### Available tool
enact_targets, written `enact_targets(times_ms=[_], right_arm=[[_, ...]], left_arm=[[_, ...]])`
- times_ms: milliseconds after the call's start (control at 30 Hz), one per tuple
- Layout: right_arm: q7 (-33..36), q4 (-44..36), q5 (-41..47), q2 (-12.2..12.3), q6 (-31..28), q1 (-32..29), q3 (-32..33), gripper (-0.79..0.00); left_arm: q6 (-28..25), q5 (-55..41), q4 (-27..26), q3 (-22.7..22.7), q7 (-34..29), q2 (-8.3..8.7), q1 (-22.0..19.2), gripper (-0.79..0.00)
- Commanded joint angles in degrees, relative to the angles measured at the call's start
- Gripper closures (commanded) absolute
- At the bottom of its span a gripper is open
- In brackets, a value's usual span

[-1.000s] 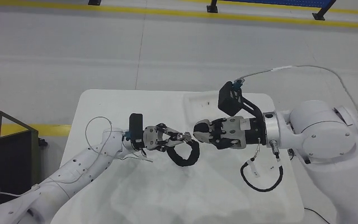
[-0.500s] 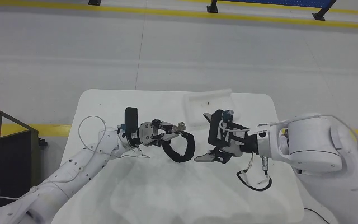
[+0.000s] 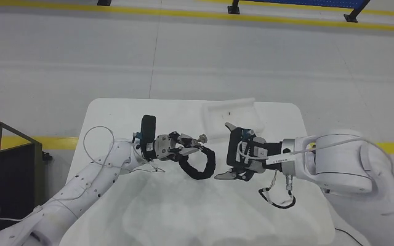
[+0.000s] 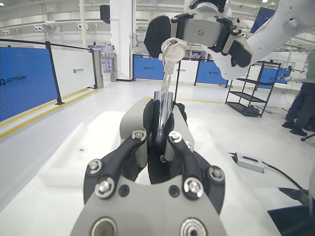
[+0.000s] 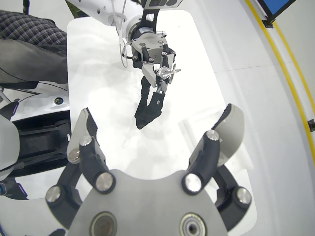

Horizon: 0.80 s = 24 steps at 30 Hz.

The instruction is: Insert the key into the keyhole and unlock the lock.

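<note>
Left claw (image 3: 184, 149) clamped on lock (image 4: 162, 110), key (image 4: 172, 52) sticking out beyond fingertips; right claw (image 5: 157, 112) spread apart, facing key, empty.

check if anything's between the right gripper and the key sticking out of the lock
Nothing visible. The right gripper is open and faces the key, which juts from the lock held by the left gripper. Only open air lies between them.
</note>
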Motion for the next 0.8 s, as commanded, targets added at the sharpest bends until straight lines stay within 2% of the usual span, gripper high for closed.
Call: enact_targets(times_ms=[0, 100, 433, 767], right_arm=[[-0.74, -0.08, -1.60, 0.02, -5.22, 0.76, -1.06, -0.785], [-1.41, 0.14, -3.74, -0.09, -8.61, 2.09, -2.78, -0.785], [0.17, -1.49, -11.84, -0.64, -8.78, 6.53, -8.56, -0.785], [3.29, -0.29, -13.39, -1.01, -6.09, 12.25, -16.52, -0.785]], left_arm=[[-0.58, 0.02, -0.06, -0.46, -0.58, -0.26, -0.07, 0.000], [-1.19, 0.33, 0.13, -1.04, -1.19, -0.83, -0.24, 0.000], [-2.24, 1.23, 1.41, -2.27, -2.25, -2.87, 0.32, 0.000], [-3.05, 2.68, 2.03, -3.92, -3.05, -4.26, 0.91, 0.000]])
